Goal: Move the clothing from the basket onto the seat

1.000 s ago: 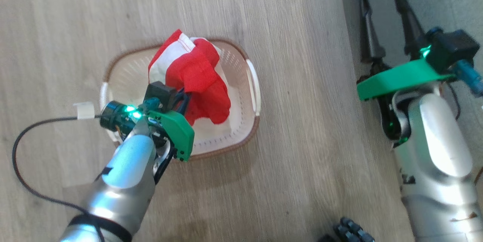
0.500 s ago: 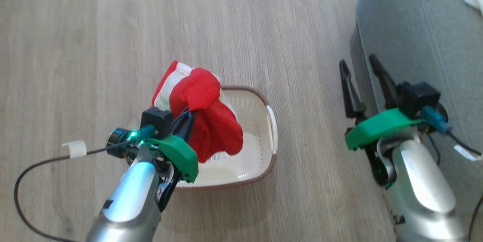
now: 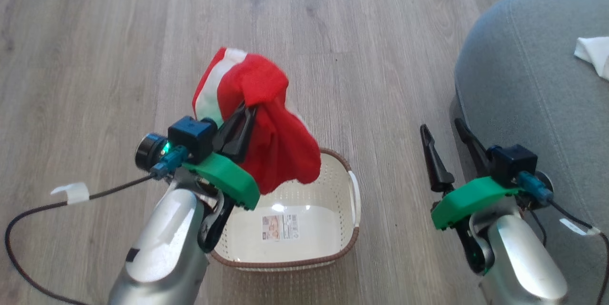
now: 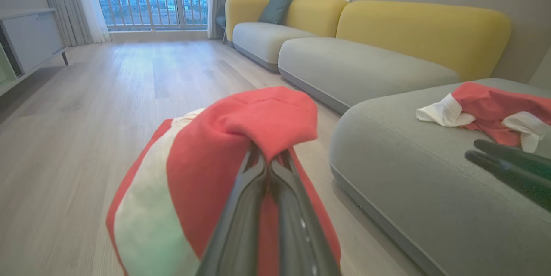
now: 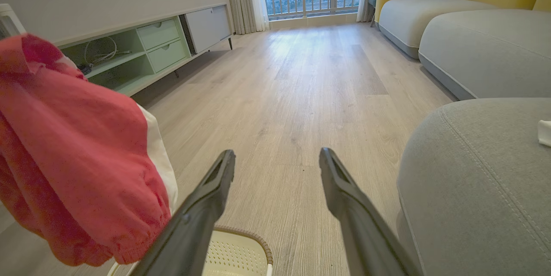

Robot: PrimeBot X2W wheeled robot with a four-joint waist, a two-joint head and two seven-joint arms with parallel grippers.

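Clothing (image 3: pixel 280 152) in left jaws (above basket (image 3: pixel 340 191))

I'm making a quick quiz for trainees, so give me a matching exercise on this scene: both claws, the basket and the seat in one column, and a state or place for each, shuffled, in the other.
Column A
1. left claw
2. right claw
3. basket
4. seat

Column B
a. open, holding nothing
b. on the floor, label showing inside
c. shut on a red garment
d. a red and white garment lies on it

Pairs: 1c, 2a, 3b, 4d
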